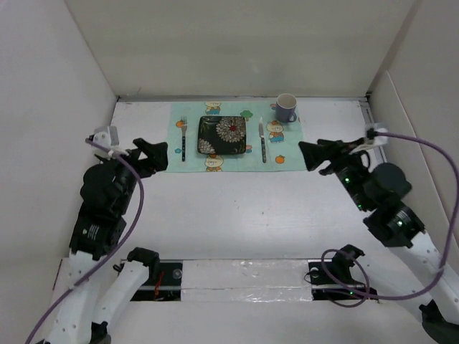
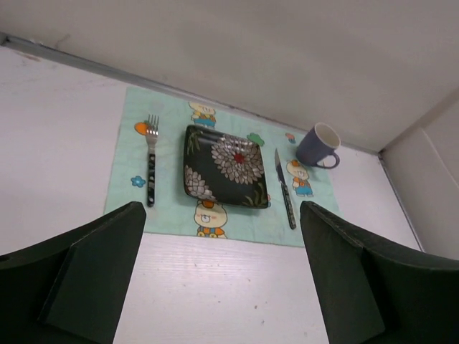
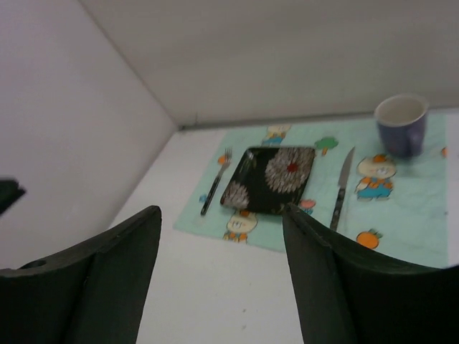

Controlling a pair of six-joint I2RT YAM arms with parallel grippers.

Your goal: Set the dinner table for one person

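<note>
We see left gripper (image 1: 152,153) and right gripper (image 1: 310,155) released, empty, over the dinner table (image 1: 237,215); placemat (image 1: 192,159) holds fork (image 1: 183,137) left of plate (image 1: 221,135), knife (image 1: 262,140) right, mug (image 1: 286,107) far-right.

Fork (image 1: 183,138) left of plate (image 1: 221,135), knife (image 1: 262,140) right, mug (image 1: 286,108) behind

My white dinner table (image 1: 237,215) carries a mint-green placemat (image 1: 288,147) printed with cartoon figures. On it is a black plate (image 1: 221,135) with white flowers, one red-centred. At two o'clock from the plate is a blue-violet mug (image 1: 286,108), white inside. At nine o'clock, the fork (image 1: 183,137) has a dark, speckled handle.
</note>
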